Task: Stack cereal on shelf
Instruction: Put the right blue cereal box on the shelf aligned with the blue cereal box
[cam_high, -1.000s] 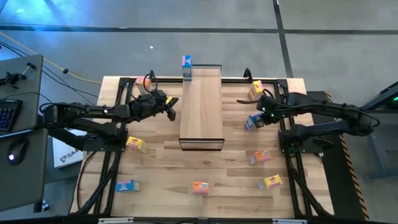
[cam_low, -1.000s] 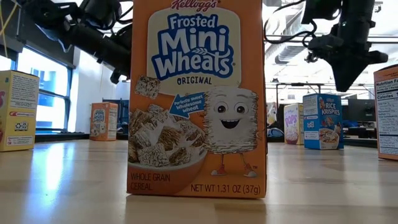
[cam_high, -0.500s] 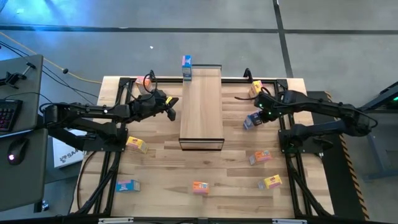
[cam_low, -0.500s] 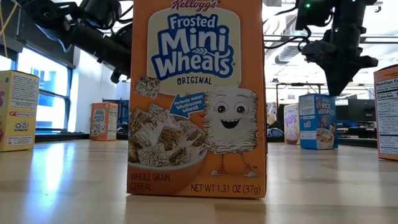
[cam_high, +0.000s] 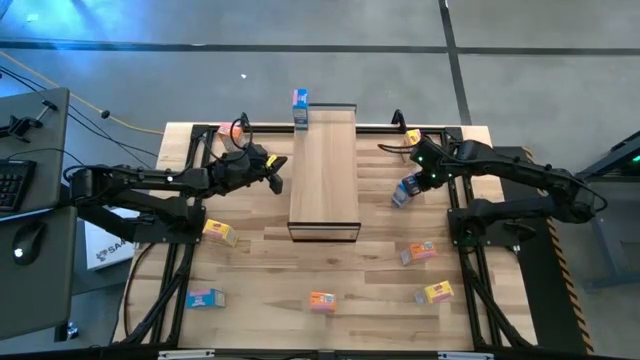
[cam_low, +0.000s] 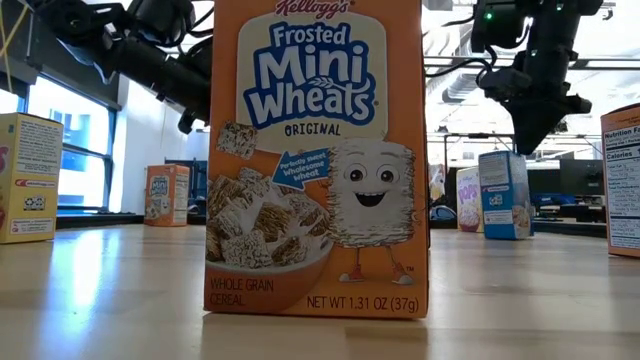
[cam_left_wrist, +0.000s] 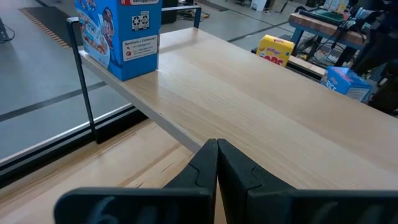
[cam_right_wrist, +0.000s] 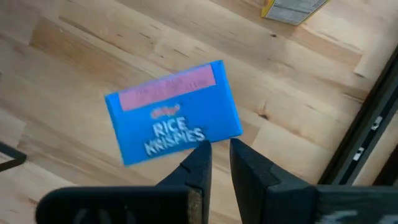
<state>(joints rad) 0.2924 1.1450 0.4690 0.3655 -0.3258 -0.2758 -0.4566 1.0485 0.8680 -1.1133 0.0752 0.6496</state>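
One blue cereal box (cam_high: 405, 189) sits under the right claw (cam_high: 420, 177), fingers slightly parted.

Mini Wheats box (cam_low: 316, 160): top edge cut off in the low view; it blocks the table's middle behind it.
Shelf (cam_left_wrist: 249, 106): near end runs out of the left wrist view.
Yellow box (cam_right_wrist: 292, 9): mostly cropped in the right wrist view; print unreadable.
Rice Krispies box (cam_right_wrist: 173, 113): lettering blurred.
Front-row boxes (cam_high: 322, 301): labels too small to read from above.
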